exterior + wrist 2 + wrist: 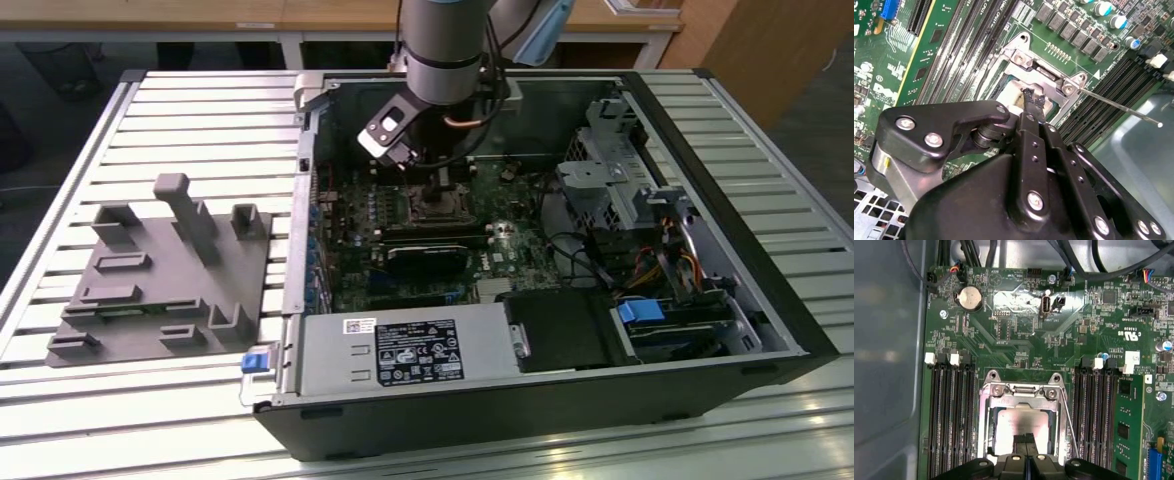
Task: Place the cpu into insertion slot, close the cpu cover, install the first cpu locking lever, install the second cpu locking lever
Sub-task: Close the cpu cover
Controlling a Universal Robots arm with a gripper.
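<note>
First wrist view, lower middle of the frame: the cpu (1020, 421) lies flat inside the window of the cpu cover (1021, 391). The hand (1026, 441) hangs just over it, fingers together and seemingly holding nothing. A thin locking lever (1068, 412) stands free beside the cover; it is probably stiff and springy, best caught near its tip. The green board (1019, 335) is crowded and fragile, with memory slots (949, 415) close on both sides, so room is tight.

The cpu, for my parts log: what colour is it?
Pale silvery-beige metal; the small square cpu shows best in the first wrist view.
</note>
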